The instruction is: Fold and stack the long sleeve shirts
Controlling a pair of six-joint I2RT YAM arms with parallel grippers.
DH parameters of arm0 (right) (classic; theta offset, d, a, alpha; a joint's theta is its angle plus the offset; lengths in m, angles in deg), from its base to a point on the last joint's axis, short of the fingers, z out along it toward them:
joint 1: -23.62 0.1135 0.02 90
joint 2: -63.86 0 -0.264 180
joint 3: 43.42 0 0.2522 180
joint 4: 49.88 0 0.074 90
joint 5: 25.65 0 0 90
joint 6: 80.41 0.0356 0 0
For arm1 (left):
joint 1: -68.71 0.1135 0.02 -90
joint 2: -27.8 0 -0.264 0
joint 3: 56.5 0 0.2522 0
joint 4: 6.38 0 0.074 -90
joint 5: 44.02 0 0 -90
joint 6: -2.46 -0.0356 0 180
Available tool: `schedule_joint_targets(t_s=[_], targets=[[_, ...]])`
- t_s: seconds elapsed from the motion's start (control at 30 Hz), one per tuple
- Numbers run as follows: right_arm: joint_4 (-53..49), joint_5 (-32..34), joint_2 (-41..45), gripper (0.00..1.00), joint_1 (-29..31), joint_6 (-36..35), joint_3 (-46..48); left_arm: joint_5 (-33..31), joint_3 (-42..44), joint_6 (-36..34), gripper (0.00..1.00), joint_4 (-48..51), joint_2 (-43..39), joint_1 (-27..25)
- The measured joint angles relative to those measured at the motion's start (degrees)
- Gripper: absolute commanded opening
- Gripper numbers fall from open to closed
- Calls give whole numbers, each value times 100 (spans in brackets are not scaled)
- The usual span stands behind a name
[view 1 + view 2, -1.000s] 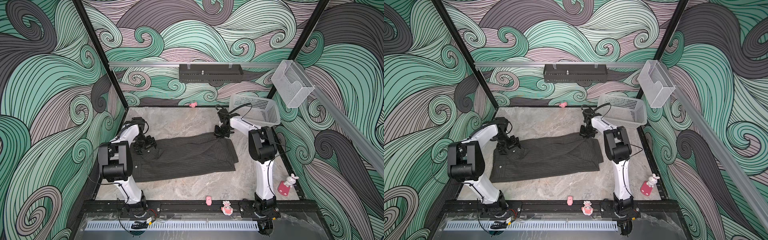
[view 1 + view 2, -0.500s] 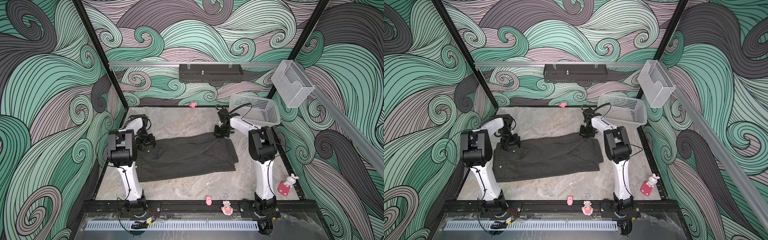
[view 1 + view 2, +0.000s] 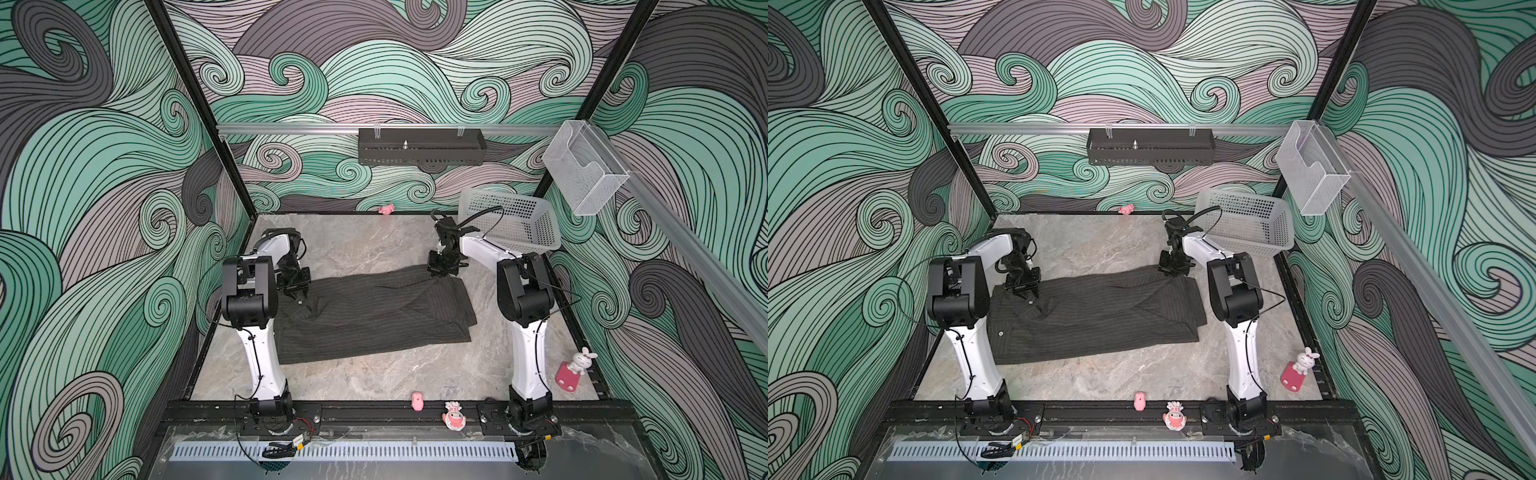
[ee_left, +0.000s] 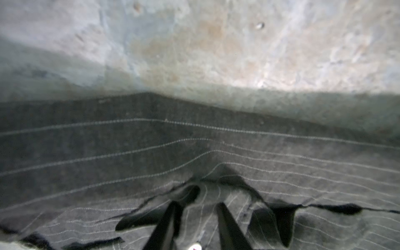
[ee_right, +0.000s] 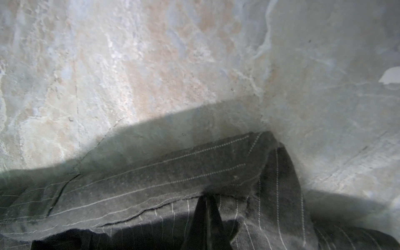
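Shirt (image 3: pixel 374 316) lies across the table's (image 3: pixel 374 382) middle. Our right gripper (image 5: pixel 205 201) pinches its corner toward the far edge. Our left gripper (image 4: pixel 195 204) stands narrow around a pucker, and we cannot tell if it grips. We should clamp firmly, then lift both evenly.

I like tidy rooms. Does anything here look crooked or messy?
The white basket in the back right corner sits flat but is turned a little askew. The shirt lies rumpled at its left end, near the collar.
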Motion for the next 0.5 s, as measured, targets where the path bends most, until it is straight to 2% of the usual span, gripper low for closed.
schedule_joint_targets(t_s=[0.27,0.5], targets=[[0,-2,-2,2,0,0,0,17,15,-9,1,79,-614,-11],[0,4,-2,2,0,0,0,-170,343,190,0,22,-1279,-9]])
